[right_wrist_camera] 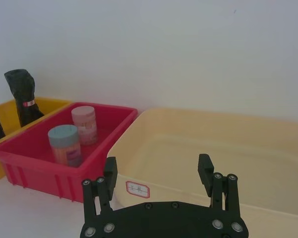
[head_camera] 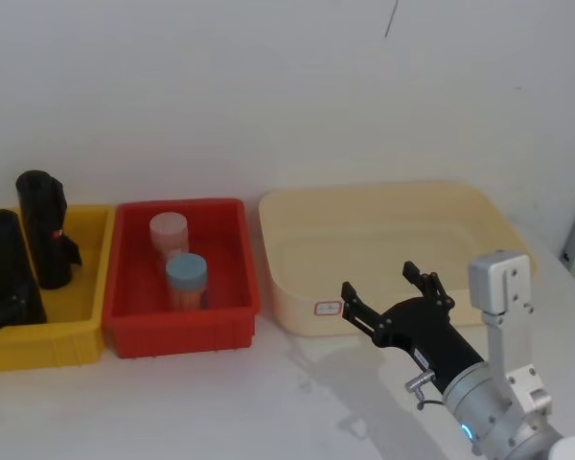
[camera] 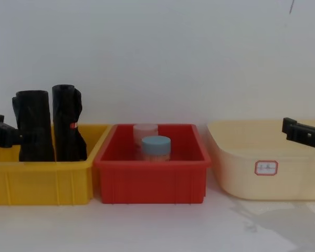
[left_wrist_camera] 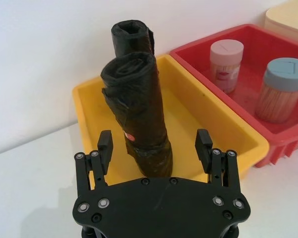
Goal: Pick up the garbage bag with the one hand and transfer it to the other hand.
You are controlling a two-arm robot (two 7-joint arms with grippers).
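Black plastic, rolled thick and stubby: the garbage bag [camera: 34,126] stands upright in the left part of the yellow bin [camera: 42,184], just beside the slimmer roll [camera: 67,121] that bears a red mark. My left gripper [left_wrist_camera: 154,140] sits level with the bag's lower half, fingers spread to either side and not pressing it; I judge this a line-up for a side grasp. My right gripper [head_camera: 383,284], also spread, hovers over the near rim of the cream tub [head_camera: 292,287], well apart, likely placed to receive. Between them stands the red bin [head_camera: 182,331] with a blue-capped jar [head_camera: 186,278] and a pink-capped jar [head_camera: 169,233]. The slimmer roll may snag on lift
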